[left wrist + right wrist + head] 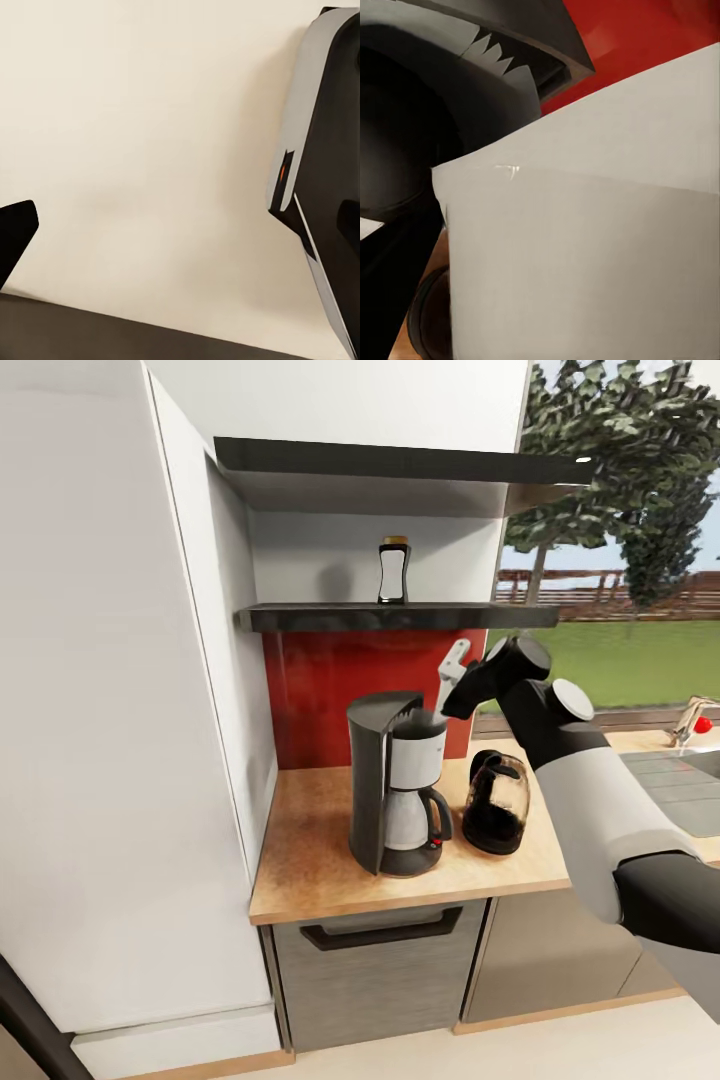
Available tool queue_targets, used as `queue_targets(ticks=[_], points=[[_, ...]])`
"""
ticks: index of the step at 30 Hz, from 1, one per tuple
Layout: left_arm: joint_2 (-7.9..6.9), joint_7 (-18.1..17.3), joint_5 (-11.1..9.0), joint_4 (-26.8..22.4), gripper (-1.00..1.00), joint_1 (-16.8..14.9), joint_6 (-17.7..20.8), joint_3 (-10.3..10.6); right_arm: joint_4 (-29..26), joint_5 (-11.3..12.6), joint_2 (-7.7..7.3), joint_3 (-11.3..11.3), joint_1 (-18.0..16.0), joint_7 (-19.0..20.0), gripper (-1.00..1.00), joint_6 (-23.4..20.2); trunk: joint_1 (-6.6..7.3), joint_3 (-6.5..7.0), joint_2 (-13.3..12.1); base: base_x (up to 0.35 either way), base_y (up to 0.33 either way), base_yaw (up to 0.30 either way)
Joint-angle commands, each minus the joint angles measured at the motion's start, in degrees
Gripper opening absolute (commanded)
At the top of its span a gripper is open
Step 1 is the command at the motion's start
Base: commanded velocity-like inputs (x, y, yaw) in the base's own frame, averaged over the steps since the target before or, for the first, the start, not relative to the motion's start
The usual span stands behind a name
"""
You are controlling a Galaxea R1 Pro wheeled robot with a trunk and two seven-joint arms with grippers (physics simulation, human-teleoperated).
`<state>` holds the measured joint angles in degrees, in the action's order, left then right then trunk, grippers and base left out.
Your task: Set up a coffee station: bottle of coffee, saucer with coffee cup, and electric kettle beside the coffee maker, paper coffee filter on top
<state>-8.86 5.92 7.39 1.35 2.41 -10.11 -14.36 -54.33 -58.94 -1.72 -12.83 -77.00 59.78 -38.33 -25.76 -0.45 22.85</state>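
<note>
Head view: my right gripper (447, 705) over the coffee maker (398, 785) pinching the paper coffee filter (452, 668), electric kettle (497, 802) just beside on the kitchen countertop (310, 860), bottle of coffee (393, 570) on the kitchen shelf (300, 618), right wrist view: white filter sheet (585, 247) close up against the maker's dark top (427, 112), left wrist view: pale floor (150, 135), my left gripper's state I cannot tell.

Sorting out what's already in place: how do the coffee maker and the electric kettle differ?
The coffee maker stands taller, black with a white-grey body and steel carafe; the electric kettle is shorter, rounded, dark and see-through. The coffee maker sits nearer the white cabinet, the kettle nearer the sink. Both stand upright on the kitchen countertop.
</note>
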Motion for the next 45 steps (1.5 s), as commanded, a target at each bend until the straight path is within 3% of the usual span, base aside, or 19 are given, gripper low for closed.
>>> queue_targets(ticks=[1, 45], points=[[-0.01, 0.23, 0.61, 0.14, 1.0, -0.04, -0.35, -0.4, 0.22, -0.41, -0.04, -0.17, -0.02, 0.27, -1.0, -0.26, -0.03, -0.05, 0.06, 0.0, 0.0, 0.0], [-0.01, 0.23, 0.61, 0.14, 1.0, 0.14, -0.35, -0.4, 1.15, -1.31, 0.21, -0.34, 0.1, 0.16, -1.0, -0.35, -0.03, -0.05, 0.06, 0.033, 0.006, 0.0]])
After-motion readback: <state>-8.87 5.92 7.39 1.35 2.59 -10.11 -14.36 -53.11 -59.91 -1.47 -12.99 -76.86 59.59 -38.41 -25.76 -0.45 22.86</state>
